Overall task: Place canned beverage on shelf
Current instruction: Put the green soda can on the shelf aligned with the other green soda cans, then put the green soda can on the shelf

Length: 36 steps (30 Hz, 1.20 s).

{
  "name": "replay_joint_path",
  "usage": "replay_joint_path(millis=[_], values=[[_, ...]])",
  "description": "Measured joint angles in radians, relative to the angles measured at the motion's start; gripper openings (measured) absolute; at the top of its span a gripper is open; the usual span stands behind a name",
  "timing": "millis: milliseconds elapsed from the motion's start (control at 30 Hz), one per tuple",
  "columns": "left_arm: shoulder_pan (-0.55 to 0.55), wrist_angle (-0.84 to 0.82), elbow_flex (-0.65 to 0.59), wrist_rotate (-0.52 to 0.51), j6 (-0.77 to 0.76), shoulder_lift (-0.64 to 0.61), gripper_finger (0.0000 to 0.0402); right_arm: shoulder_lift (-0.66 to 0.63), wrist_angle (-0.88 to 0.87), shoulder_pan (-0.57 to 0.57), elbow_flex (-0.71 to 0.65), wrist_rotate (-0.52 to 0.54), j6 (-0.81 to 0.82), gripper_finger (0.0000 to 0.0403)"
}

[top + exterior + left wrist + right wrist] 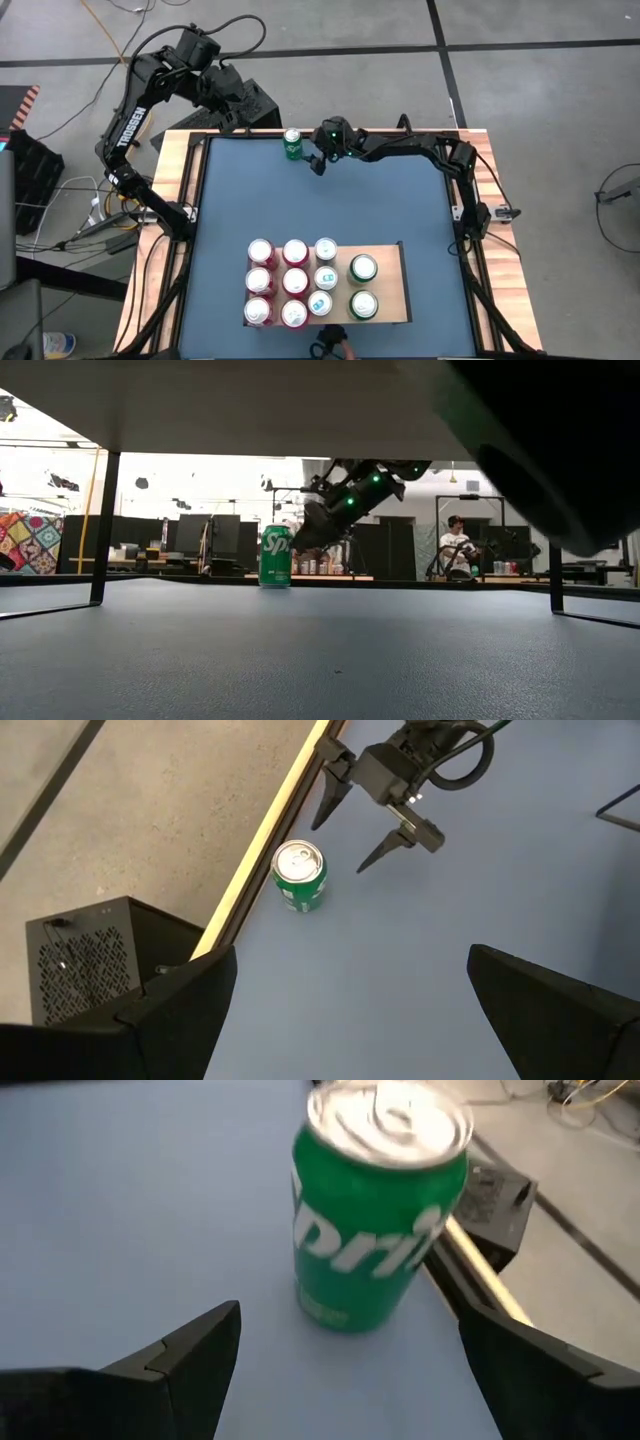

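A green canned beverage (pixel 292 143) stands upright on its base on the blue mat, close to the table's far edge; the low view also shows the can (pixel 275 555). My right gripper (pixel 313 158) hovers open just to its right, slanting down at the can (pixel 375 1210) and touching nothing. The shelf (pixel 388 262), a pale tan board near the front edge, carries several red, white and green cans. My left gripper (pixel 350 960) is open and raised beyond the far left corner, looking down on the green can (pixel 299 875).
A striped wooden frame with black rails (pixel 190 180) borders the mat. A black perforated box (pixel 90 960) sits on the floor just past the far edge. Bare blue mat (pixel 330 205) lies between the green can and the shelf.
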Motion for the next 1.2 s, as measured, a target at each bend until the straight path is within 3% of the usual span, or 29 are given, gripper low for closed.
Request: replay_joint_path(millis=[600,700,967,1200], values=[[0.000,-0.001,0.000,0.000,0.002,0.000,0.0384,0.013,-0.219,-0.034,0.088,-0.100,-0.105,0.0353],[0.000,-0.001,0.000,0.000,0.002,0.000,0.0384,0.071,-0.298,-0.036,0.152,-0.118,-0.109,0.0349],[0.000,-0.016,0.000,0.001,0.003,0.000,0.0384,0.227,-0.503,-0.025,0.487,-0.148,-0.139,0.0348],[0.000,-0.020,0.000,0.003,0.010,0.000,0.0384,0.306,-0.623,-0.034,0.537,-0.148,-0.147,0.0348]])
